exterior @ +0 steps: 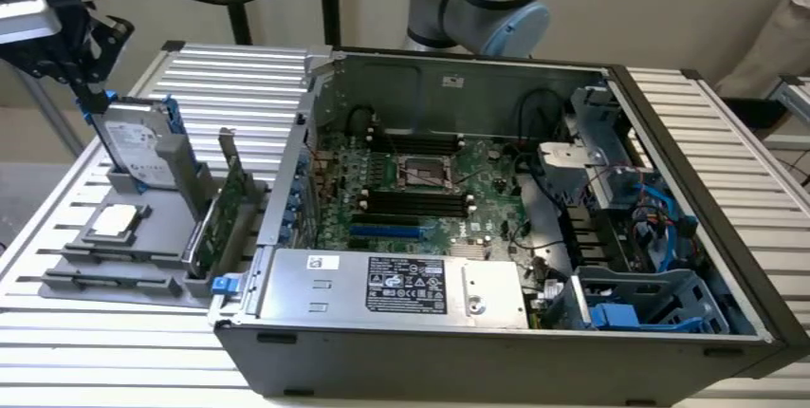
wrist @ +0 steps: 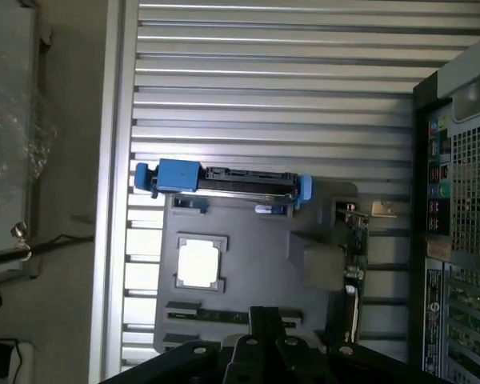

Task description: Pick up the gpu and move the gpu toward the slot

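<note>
1. gpu [exterior: 226,216]: it's parked upright on its long edge in the grey holder [exterior: 120,283], at the end of the holder closest to the computer case [exterior: 506,361]. Nothing is touching it. In the wrist view it's seen edge-on [wrist: 353,248], as a thin dark strip with its metal bracket at one end.
2. Right beside it, a grey block [exterior: 190,180] of the holder is stuck up between the card and the hard drive.
3. The hard drive [exterior: 133,147], silver with blue side rails, is stood upright in its own slot of the holder. It shows as a blue-capped bar in the wrist view [wrist: 224,182].
4. A small square silver chip [exterior: 114,221] is laid flat in the holder, on the side away from the case.
5. The gripper [exterior: 91,100] is hung just over the hard drive's top edge, well apart from the gpu. Its fingers [wrist: 264,318] are clamped together with nothing between them.
6. On the other side of the card, the case's open side wall [exterior: 285,190] is stood between the gpu and the motherboard [exterior: 424,190].
7. Further in, the silver power supply [exterior: 393,285] is set along the case's near edge, and blue drive cages [exterior: 633,294] are packed in at the exterior view's right.
8. Everything is sat on a slatted metal table [exterior: 228,66], and part of a robot arm can be seen behind the case.
</note>
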